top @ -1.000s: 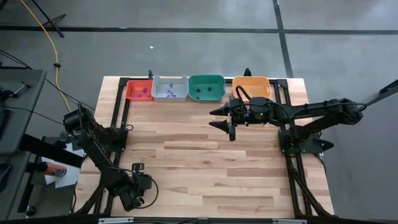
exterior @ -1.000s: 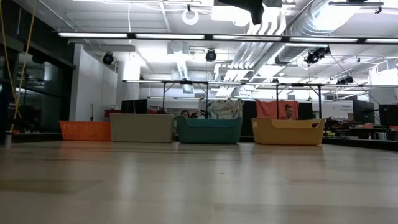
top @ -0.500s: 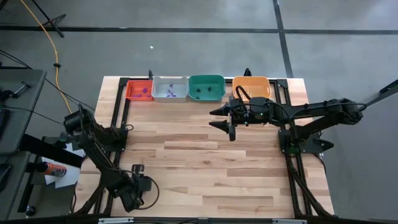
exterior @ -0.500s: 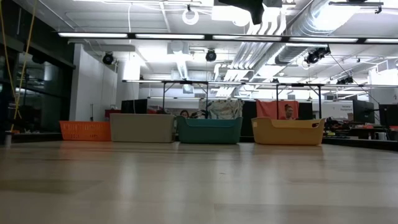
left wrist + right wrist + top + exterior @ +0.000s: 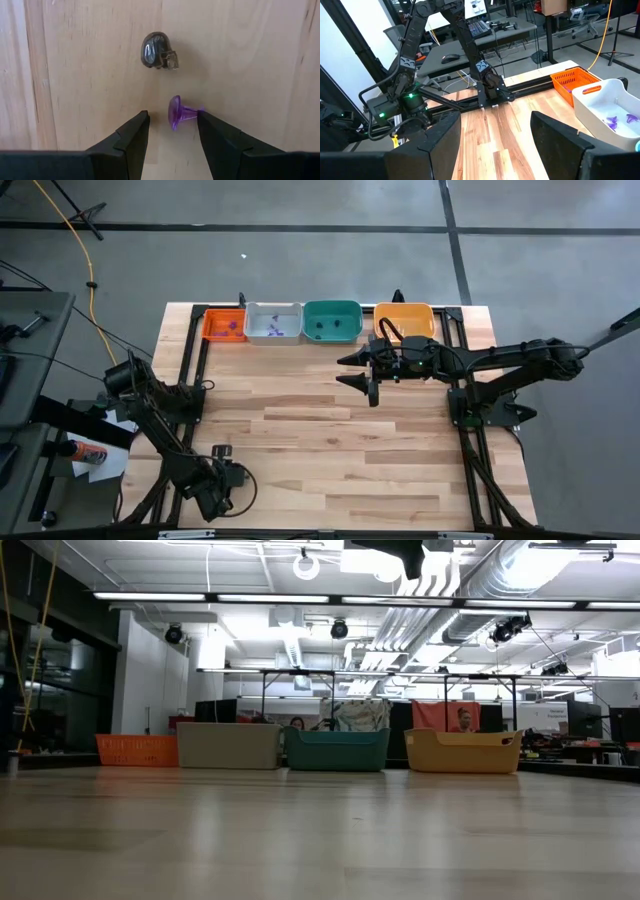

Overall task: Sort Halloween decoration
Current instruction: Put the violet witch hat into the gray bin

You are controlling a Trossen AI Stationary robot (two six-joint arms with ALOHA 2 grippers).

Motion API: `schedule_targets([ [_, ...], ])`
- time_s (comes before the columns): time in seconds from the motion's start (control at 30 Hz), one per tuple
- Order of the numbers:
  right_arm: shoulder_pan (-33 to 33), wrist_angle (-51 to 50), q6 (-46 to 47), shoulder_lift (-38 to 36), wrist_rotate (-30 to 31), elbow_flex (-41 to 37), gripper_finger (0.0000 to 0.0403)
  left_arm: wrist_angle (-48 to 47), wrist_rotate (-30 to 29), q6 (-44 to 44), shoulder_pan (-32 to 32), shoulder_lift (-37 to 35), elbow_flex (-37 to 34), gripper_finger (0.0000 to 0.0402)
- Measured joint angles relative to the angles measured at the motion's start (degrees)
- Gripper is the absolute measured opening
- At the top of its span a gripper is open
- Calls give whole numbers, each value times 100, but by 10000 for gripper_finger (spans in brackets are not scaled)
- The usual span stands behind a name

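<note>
4 trays (image 5: 331,321) line the wooden table's (image 5: 320,450) far edge.

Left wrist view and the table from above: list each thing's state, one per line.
Left gripper: open, around the purple trinket.
Purple trinket: lying on the table, not held.
Dark trinket: lying loose on the table.
Right gripper: open, empty.
</note>
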Motion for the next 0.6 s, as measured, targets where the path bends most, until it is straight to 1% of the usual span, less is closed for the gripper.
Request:
schedule_targets([
  [0.27, 0, 2, 0, 0, 2, 0, 233, -6, 7, -11, 1, 4, -9, 154],
  [0.4, -1, 2, 0, 0, 0, 0, 233, 7, -2, -11, -1, 4, -9, 127],
  [0.6, -1, 2, 0, 0, 1, 0, 233, -2, -39, -11, -1, 4, -9, 71],
])
